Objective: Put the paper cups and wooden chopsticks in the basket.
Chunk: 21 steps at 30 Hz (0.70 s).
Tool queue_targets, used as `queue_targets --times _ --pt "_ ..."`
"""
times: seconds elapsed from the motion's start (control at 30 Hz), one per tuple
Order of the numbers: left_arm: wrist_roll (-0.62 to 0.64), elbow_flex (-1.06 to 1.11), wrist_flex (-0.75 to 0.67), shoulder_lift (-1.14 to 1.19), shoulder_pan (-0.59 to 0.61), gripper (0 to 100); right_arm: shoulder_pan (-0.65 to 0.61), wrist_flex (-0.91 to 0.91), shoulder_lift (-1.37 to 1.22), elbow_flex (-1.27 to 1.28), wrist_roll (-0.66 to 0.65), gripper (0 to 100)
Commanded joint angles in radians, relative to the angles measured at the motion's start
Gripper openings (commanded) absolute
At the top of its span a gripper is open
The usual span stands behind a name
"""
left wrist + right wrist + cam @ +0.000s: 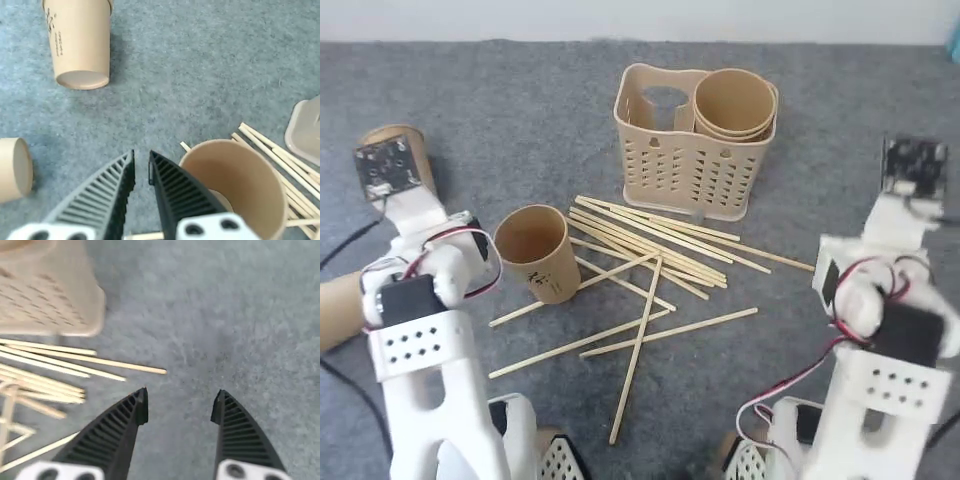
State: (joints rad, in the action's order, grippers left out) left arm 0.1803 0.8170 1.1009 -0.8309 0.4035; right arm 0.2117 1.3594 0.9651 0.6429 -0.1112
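Note:
A beige plastic basket (680, 165) stands at the back centre with nested paper cups (733, 103) in its right compartment. An upright paper cup (534, 250) stands left of a scatter of wooden chopsticks (650, 250). My left gripper (141, 161) is shut with nothing in it, just beside that cup (235, 182), outside its rim. A second cup (80, 40) lies on its side farther off, and a third cup (14, 169) also lies on its side. My right gripper (180, 405) hangs open over bare carpet, near the ends of the chopsticks (75, 360) and a corner of the basket (45, 300).
Grey carpet covers the table. The third cup (335, 312) is at the far left edge, and the second cup (398, 138) is partly hidden behind the left arm's camera. Both arm bases stand at the front edge.

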Motion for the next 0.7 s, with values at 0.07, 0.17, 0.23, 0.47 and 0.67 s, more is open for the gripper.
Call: queue_targets --times 0.07,0.17,0.23,0.47,0.67 --pt "-0.005 -0.145 0.109 -0.008 0.002 5 0.071 -0.377 0.163 0.508 -0.066 21.9" --pt "-0.005 -0.194 0.155 0.002 0.0 8 0.076 -0.507 0.2 0.667 -0.066 21.9" --pt "-0.005 -0.214 0.178 0.002 0.0 11 0.082 -0.564 0.213 0.73 -0.072 21.9" --pt "-0.005 -0.177 0.172 0.003 -0.011 14 0.16 -0.576 0.219 0.75 -0.075 21.9" --pt "0.002 -0.082 0.083 0.003 -0.095 14 0.156 -0.575 0.216 0.753 -0.075 21.9"
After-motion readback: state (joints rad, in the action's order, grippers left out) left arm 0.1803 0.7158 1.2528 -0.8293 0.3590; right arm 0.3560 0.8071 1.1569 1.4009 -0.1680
